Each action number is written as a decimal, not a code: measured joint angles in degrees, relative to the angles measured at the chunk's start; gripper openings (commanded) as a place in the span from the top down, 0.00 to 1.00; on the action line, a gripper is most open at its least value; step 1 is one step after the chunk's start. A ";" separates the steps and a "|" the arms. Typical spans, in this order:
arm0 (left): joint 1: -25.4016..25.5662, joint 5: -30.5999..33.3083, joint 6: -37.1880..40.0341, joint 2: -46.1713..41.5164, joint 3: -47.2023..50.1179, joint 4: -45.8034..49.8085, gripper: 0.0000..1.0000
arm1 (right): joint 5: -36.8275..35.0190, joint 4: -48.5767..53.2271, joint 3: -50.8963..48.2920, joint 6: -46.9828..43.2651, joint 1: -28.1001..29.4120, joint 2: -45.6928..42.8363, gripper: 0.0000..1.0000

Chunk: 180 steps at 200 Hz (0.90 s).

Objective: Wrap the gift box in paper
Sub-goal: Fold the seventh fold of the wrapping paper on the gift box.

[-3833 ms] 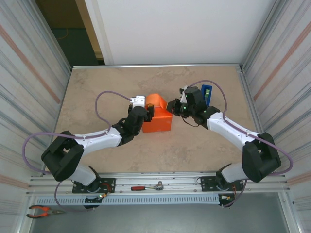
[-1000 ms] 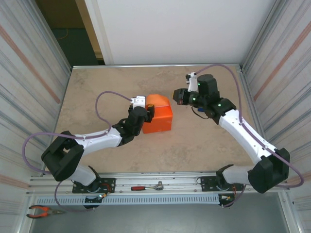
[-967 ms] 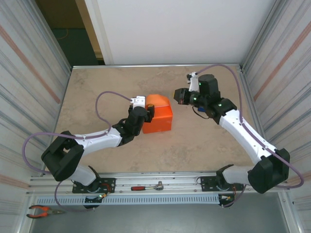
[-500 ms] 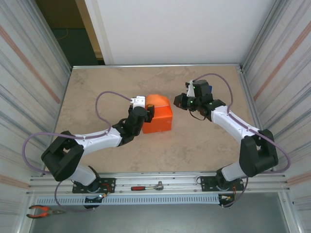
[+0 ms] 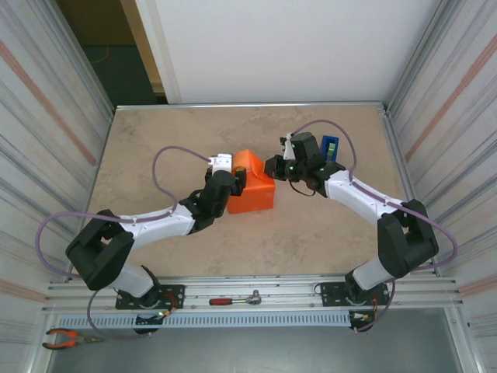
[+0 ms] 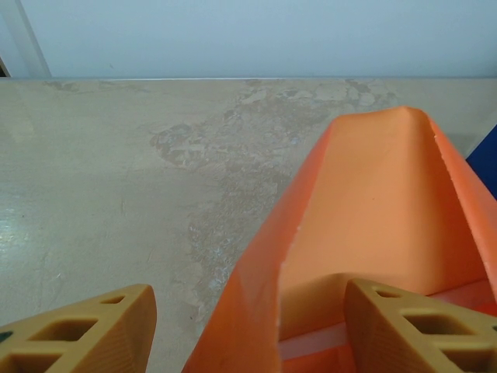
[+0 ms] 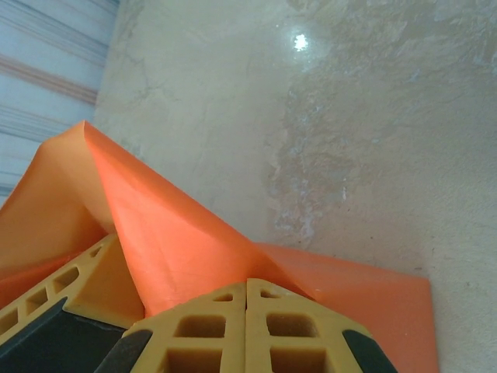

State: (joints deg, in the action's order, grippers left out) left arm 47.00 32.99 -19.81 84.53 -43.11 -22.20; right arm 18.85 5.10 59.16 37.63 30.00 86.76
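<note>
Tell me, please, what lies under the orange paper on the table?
The paper is folded into a boxy bundle resting on the table. One end gapes open onto orange inner folds. Whatever it wraps is covered by the sheet, so I cannot identify it.

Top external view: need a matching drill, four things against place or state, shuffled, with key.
Things
1. bright orange paper sheet, folded into a bundle
2. upright blue tape dispenser
3. red-handled ratchet wrench
4. right gripper

Place or state
A. on the metal rail at the near edge
B. closed, fingertips at the orange paper
C. middle of the table, between the two grippers
D. back right part of the table

Pairs: 1-C, 2-D, 3-A, 4-B
</note>
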 measured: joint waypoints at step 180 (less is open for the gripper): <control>-7.48 -14.21 -5.66 -11.28 -4.07 13.99 0.29 | -25.88 0.24 -0.74 -15.17 13.44 -0.66 1.00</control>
State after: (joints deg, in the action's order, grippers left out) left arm 39.53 18.79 -25.47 73.25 -47.18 -8.21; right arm -7.03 5.34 58.41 22.46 43.44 86.11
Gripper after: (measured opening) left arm 0.726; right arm 0.063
